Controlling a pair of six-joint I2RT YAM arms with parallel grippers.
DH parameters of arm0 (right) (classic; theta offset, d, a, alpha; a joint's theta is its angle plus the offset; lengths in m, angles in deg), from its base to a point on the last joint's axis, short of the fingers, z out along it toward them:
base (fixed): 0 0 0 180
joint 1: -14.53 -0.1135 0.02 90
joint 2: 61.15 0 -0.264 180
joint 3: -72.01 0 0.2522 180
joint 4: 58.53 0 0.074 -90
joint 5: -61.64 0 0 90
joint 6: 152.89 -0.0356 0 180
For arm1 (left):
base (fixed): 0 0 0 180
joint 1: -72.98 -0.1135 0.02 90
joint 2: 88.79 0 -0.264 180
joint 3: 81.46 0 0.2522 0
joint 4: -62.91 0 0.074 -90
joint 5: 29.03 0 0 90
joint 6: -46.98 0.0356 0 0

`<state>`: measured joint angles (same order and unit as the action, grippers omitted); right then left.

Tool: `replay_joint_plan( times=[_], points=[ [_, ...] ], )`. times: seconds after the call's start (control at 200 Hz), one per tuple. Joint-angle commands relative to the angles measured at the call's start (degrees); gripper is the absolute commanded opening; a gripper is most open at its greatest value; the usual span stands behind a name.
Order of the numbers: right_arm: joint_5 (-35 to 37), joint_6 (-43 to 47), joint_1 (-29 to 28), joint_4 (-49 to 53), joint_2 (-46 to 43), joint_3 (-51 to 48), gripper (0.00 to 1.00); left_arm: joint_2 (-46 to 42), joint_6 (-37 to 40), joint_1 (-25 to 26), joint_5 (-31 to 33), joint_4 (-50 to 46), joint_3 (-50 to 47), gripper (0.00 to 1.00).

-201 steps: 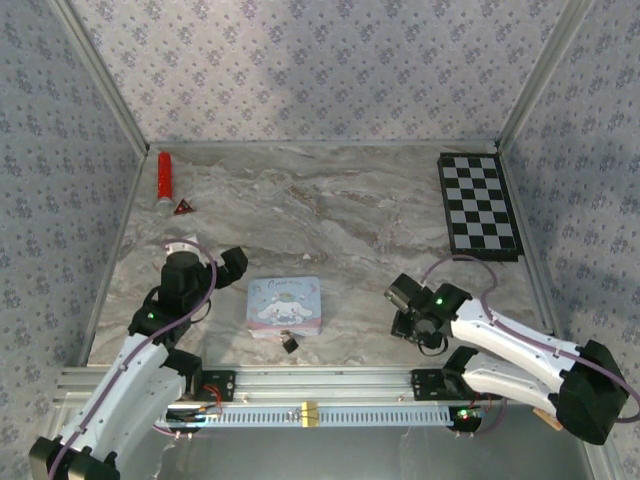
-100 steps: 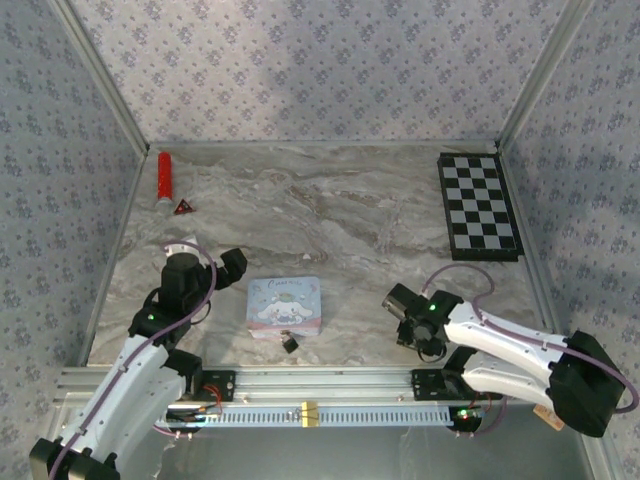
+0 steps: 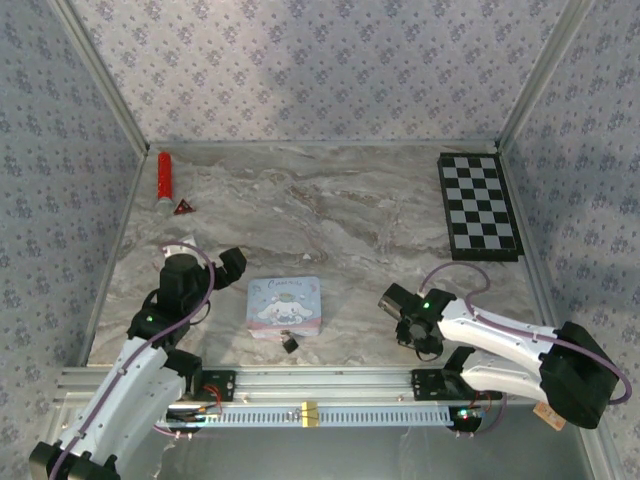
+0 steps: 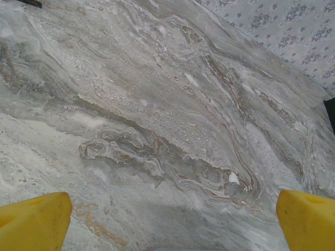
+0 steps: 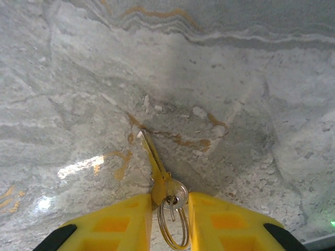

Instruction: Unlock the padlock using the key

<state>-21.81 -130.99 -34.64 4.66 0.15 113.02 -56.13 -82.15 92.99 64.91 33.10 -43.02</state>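
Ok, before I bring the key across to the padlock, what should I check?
1. Key gripped: not ok. The key sits between the still open fingers of the right gripper, with its blade pointing forward.
2. Key ring out of the way: cannot tell. The ring hangs down between the fingers.
3. Padlock located: ok. The padlock lies on the table at the near edge of the pastel tin.
4. Keyhole facing: cannot tell. The padlock is too small in the top view.
5. Padlock steadied: not ok. The left gripper is open over bare marble, away from the padlock.
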Motion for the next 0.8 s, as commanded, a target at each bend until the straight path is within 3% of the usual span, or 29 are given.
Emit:
replay_joint_plan(
  times=[0.0,0.345,0.795],
  points=[
    [3.19,0.56,-0.36,1.33,0.58,0.78,0.24,-0.32,-0.68,0.2,0.71,0.63,0.27,1.0],
    [4.54,2.08,-0.8,3.05,0.67,2.49,0.19,0.71,-0.86,0.2,0.63,1.26,0.19,1.0],
    [5.69,3.03,-1.56,4.77,1.18,4.75,0.06,1.41,-1.41,0.2,0.63,1.64,0.0,1.0]
  ],
)
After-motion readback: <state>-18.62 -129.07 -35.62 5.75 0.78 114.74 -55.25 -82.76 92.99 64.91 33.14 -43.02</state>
